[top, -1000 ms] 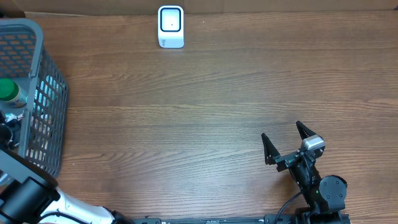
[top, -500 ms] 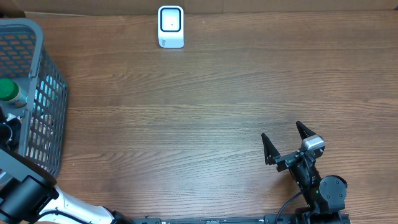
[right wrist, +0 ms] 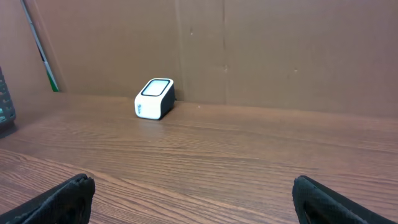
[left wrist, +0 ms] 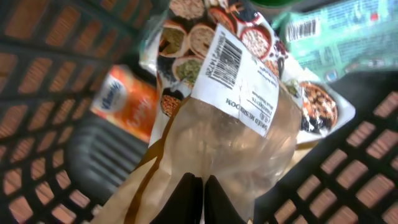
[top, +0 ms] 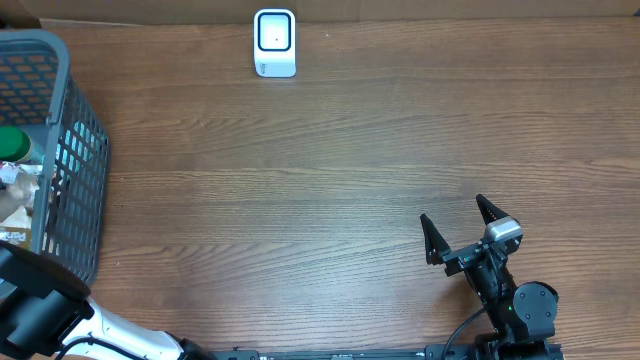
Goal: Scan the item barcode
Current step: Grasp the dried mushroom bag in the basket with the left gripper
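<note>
**A:** Status of the left gripper (left wrist: 202, 186)?

**B:** Its fingers stood wide a second ago. They have now closed to a narrow pinch on the lower edge of the dried mushroom bag (left wrist: 230, 124), with the clear film bunched between the tips.

**A:** Location of the item?

**B:** Inside the grey basket (top: 70, 130), at the 9 o'clock edge of the table (top: 350, 180). From overhead, pale film now shows where only the dark gripper showed before, at 6 o'clock of the green-lidded container (top: 12, 143).

**A:** Condition of the barcode?

**B:** The barcode (left wrist: 225, 59) sits at the 11 o'clock end of the white label (left wrist: 242, 84), facing the left wrist camera. It looks flat and unobstructed. An orange packet (left wrist: 124, 102) lies at 9 o'clock of the bag. A green package (left wrist: 336, 34), carrying its own code, lies at 1 o'clock. Neither is gripped.

**A:** Meaning for the task?

**B:** The grasp appears made, but nothing is scanned yet. The bag likely needs lifting clear of the basket and carrying to the scanner (top: 274, 42), which stands near 12 o'clock, well apart from the basket. The label should be turned toward the scanner window. Caution: a pinch on thin film may slip or let the bag swing.

**A:** Status of the right gripper (top: 462, 232)?

**B:** It is at 5 o'clock, with fingers spread wide and holding nothing. No change there.
</note>
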{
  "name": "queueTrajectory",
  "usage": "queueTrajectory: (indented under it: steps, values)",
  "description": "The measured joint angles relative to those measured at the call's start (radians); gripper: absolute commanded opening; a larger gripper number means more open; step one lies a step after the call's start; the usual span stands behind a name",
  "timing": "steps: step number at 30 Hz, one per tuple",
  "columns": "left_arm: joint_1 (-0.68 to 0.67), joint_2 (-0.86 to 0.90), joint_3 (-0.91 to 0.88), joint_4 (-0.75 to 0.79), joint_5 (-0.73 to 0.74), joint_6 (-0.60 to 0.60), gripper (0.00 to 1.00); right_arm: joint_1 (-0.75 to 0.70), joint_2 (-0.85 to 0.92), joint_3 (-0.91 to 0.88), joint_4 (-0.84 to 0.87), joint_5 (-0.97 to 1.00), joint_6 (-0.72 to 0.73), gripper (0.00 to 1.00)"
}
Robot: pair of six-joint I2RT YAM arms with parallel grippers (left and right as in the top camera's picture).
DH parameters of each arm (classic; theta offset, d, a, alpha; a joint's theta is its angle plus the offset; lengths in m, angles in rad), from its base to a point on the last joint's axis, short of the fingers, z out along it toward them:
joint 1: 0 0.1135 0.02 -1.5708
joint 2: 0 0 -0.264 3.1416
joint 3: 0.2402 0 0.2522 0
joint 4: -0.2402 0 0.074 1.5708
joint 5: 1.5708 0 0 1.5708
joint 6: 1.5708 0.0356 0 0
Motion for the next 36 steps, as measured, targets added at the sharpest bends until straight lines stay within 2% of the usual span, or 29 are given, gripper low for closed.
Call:
queueTrajectory:
  steps: [3,5,6,8,11,20,25,27,32,35,36]
  values:
    - [0.000,0.000,-0.004,-0.013,0.008,-0.006,0.06,0.000,0.000,0.000,0.000,0.000,0.000,1.00]
    - [0.000,0.000,-0.014,-0.008,0.008,-0.013,0.46,0.000,0.000,0.000,0.000,0.000,0.000,1.00]
    - [0.000,0.000,-0.024,-0.002,0.010,-0.014,0.59,0.000,0.000,0.000,0.000,0.000,0.000,1.00]
    - [0.000,0.000,-0.050,0.014,0.011,-0.017,0.75,0.000,0.000,0.000,0.000,0.000,0.000,1.00]
    - [0.000,0.000,-0.101,0.045,0.012,-0.019,0.84,0.000,0.000,0.000,0.000,0.000,0.000,1.00]
    - [0.000,0.000,-0.270,0.168,0.002,0.033,0.95,0.000,0.000,0.000,0.000,0.000,0.000,1.00]
    - [0.000,0.000,-0.356,0.237,-0.029,0.061,0.94,0.000,0.000,0.000,0.000,0.000,-0.001,1.00]
    - [0.000,0.000,-0.387,0.264,-0.031,0.069,0.90,0.000,0.000,0.000,0.000,0.000,0.000,1.00]
    - [0.000,-0.008,-0.427,0.316,-0.027,0.085,0.55,0.000,0.000,0.000,0.000,0.000,0.000,1.00]
    - [0.000,-0.013,-0.430,0.335,-0.023,0.090,0.30,0.000,0.000,0.000,0.000,0.000,0.000,1.00]
    - [0.000,-0.016,-0.430,0.340,-0.015,0.098,0.18,0.000,0.000,0.000,0.000,0.000,0.000,1.00]
